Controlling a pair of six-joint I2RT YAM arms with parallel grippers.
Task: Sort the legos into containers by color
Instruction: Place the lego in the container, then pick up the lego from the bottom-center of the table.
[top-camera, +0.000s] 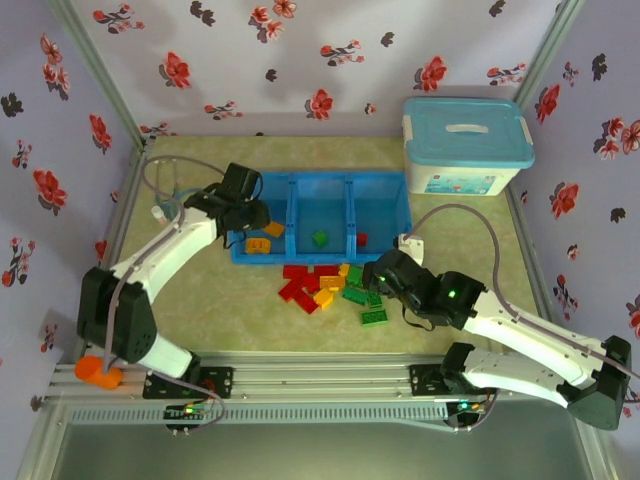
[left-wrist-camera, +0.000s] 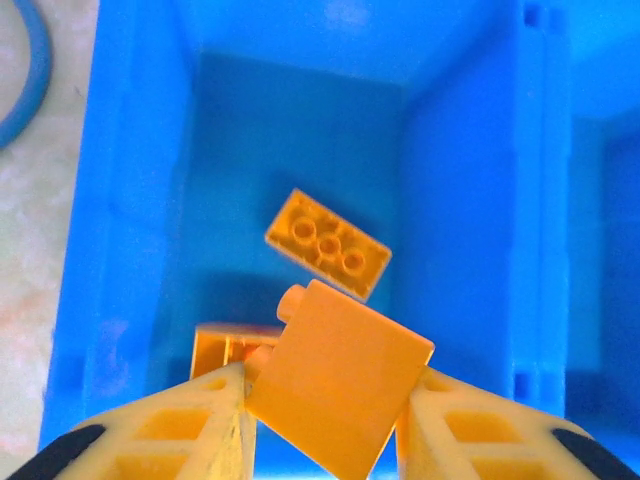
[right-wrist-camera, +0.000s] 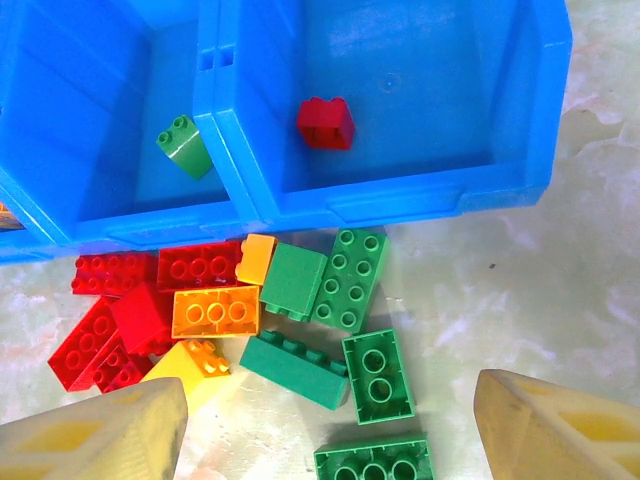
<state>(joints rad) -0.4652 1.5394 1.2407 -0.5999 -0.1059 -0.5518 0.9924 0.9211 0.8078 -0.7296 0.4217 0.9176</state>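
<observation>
My left gripper (left-wrist-camera: 328, 382) hangs over the left compartment of the blue tray (left-wrist-camera: 130, 200), opening around an orange-yellow lego (left-wrist-camera: 340, 390) that sits tilted between the fingers. Two more orange legos (left-wrist-camera: 328, 243) lie on that compartment's floor. In the top view the left gripper (top-camera: 255, 218) is above the tray (top-camera: 300, 256). The middle compartment holds a green lego (right-wrist-camera: 185, 145) and the right one a red lego (right-wrist-camera: 325, 123). My right gripper (right-wrist-camera: 325, 440) stands open above the loose pile of red, orange and green legos (right-wrist-camera: 290, 300) just in front of the tray.
A white storage box with a light-blue lid (top-camera: 465, 145) stands at the back right, behind the tray. A blue ring of cable (left-wrist-camera: 30, 80) lies on the table left of the tray. Bare table lies right of the pile.
</observation>
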